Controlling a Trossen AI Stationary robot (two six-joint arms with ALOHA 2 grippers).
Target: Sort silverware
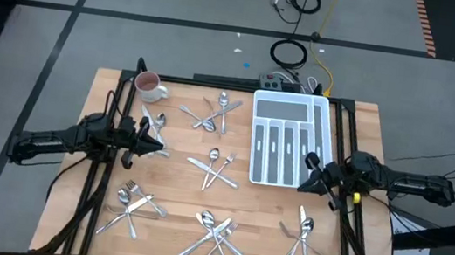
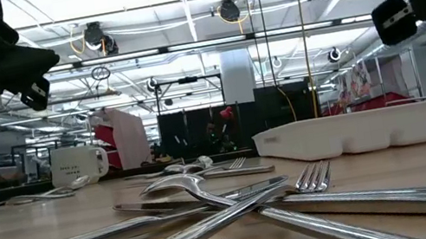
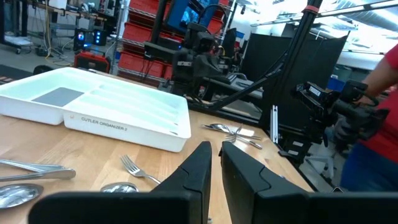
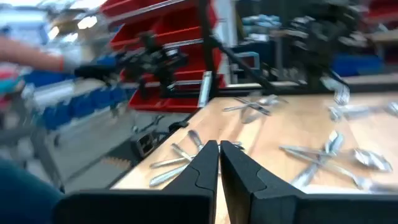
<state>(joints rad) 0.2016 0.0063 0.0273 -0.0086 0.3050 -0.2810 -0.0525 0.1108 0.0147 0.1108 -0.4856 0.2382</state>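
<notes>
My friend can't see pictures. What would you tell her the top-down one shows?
Shiny silver forks, spoons and knives lie in small heaps on a wooden table. An empty white divided plastic tray and a white mug sit near the far edge. The left gripper and right gripper hold nothing.

Overhead, table-level, two wrist views

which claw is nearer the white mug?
Left. The left claw sits just below the white ceramic mug in the high view; the right claw is across the table, beside the white divided tray.
</notes>
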